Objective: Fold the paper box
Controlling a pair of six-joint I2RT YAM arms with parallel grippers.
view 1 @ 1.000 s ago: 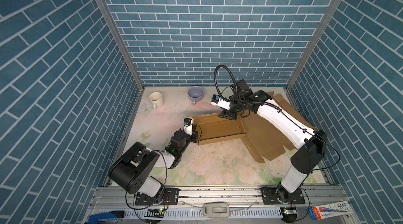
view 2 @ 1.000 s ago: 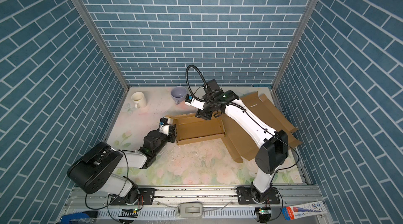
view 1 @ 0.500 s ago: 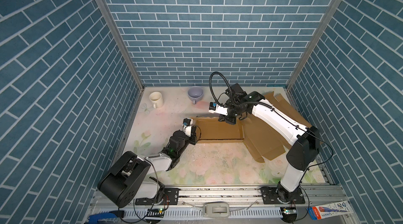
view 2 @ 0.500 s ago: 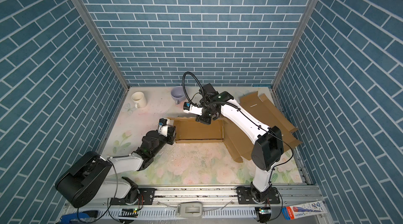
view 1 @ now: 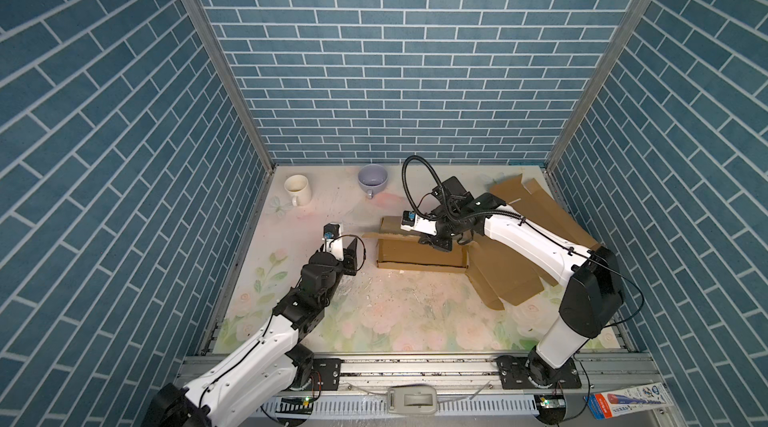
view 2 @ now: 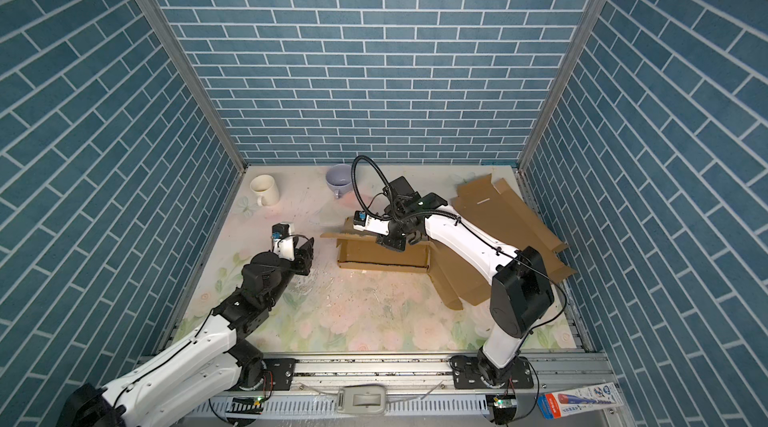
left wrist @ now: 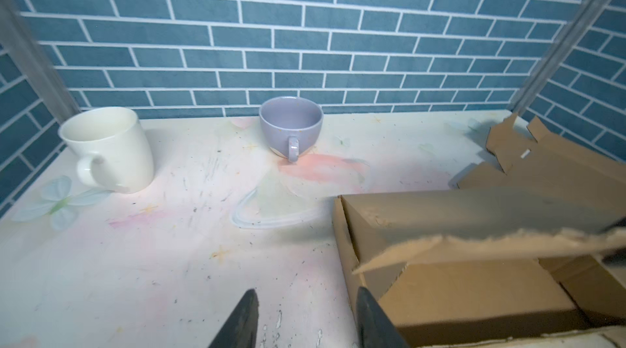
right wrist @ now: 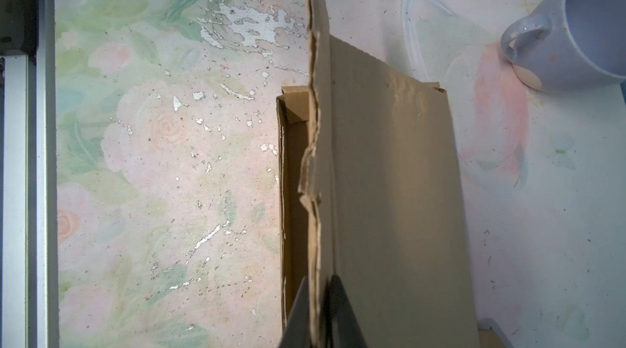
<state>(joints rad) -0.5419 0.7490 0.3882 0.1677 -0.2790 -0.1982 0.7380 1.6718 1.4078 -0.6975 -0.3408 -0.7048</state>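
The brown paper box point(view 1: 419, 256) point(view 2: 382, 258) lies half folded at mid table, its open side up. My right gripper point(view 1: 434, 243) point(view 2: 390, 244) reaches in from the right and is shut on the torn edge of the box's long back flap point(right wrist: 389, 177). In the right wrist view its fingers point(right wrist: 320, 278) pinch that edge from both sides. My left gripper point(view 1: 354, 255) point(view 2: 306, 256) hangs just off the box's left end, open and empty. The left wrist view shows its fingers point(left wrist: 306, 290) apart over bare table, with the box point(left wrist: 474, 292) beside one finger.
A cream mug point(view 1: 298, 189) and a lilac cup point(view 1: 372, 180) stand at the back left. The box's unfolded panels point(view 1: 536, 213) spread flat toward the back right corner. Blue brick walls close three sides, and a metal rail point(view 1: 415, 366) runs along the front.
My left gripper has opened and drawn back a little from the box's left end. My right gripper has come down and shut on the back flap.
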